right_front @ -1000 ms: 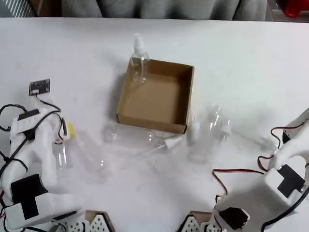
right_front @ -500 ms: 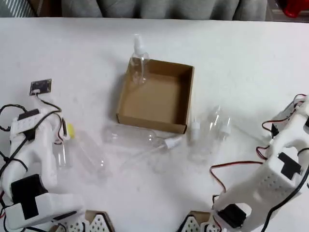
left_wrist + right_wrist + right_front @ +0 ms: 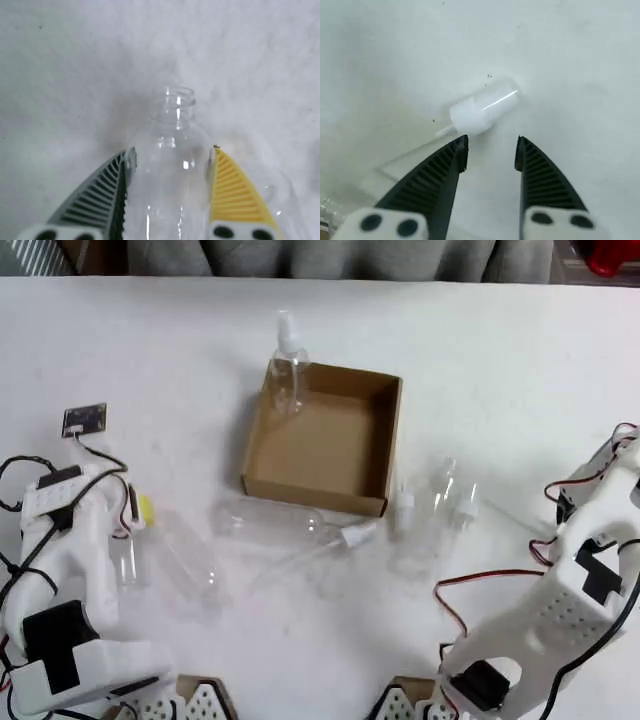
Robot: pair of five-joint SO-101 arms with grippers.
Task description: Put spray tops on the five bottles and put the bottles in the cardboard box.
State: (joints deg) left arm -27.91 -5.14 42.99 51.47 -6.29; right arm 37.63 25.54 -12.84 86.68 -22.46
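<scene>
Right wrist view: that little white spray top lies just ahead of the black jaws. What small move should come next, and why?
Probably ease the right arm forward until the spray top sits between its jaws. The jaws stand open, and the top lies loose on the table just beyond their tips, untouched.

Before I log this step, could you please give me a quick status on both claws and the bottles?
Left claw shut on uncapped bottle. Right claw open, near loose spray top lying on table. One capped bottle in cardboard box.
</scene>
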